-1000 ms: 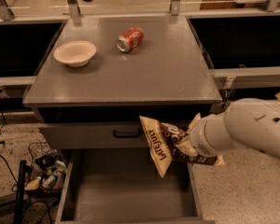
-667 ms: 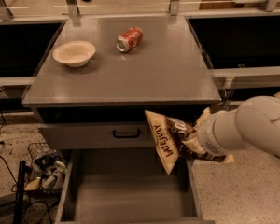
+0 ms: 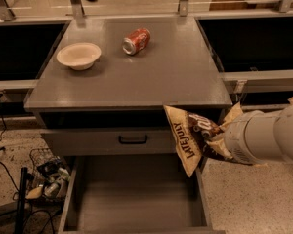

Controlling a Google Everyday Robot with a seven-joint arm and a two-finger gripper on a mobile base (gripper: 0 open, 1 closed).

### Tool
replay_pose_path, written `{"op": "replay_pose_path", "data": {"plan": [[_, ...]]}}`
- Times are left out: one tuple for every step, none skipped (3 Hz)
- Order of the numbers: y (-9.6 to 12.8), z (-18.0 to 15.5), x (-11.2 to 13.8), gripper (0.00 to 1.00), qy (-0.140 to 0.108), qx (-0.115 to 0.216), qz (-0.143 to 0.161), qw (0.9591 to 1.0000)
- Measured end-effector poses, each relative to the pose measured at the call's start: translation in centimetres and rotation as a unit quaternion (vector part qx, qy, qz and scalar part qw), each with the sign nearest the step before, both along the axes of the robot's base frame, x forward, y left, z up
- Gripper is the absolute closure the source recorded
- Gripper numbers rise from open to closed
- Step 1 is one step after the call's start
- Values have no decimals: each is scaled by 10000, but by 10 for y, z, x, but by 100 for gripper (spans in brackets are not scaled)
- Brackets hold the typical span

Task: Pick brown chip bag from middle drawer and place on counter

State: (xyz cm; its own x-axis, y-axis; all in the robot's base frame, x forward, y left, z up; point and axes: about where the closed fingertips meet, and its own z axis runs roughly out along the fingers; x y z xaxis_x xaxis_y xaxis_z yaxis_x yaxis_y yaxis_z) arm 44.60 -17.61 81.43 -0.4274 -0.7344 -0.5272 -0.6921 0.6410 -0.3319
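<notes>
The brown chip bag, dark brown with cream ends and "Late July" lettering, hangs in the air at the counter's front right corner, above the right side of the open middle drawer. My gripper is shut on the bag's right side, with the white arm reaching in from the right. The drawer's gray floor is bare. The gray counter lies just above and behind the bag.
A cream bowl sits on the counter's left and an orange-red soda can lies on its side near the back middle. The upper drawer front with a black handle is closed. A wire basket and cables lie on the floor at left.
The bag and my gripper have moved up and to the right, closer to the counter's front right corner.
</notes>
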Motion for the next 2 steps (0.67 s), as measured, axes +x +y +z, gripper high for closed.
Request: {"op": "replay_pose_path", "data": {"plan": [[2,-10,9,100,-44,-19,-80,10000],[0,-7,40,100,-296,-7,-274,9992]]}}
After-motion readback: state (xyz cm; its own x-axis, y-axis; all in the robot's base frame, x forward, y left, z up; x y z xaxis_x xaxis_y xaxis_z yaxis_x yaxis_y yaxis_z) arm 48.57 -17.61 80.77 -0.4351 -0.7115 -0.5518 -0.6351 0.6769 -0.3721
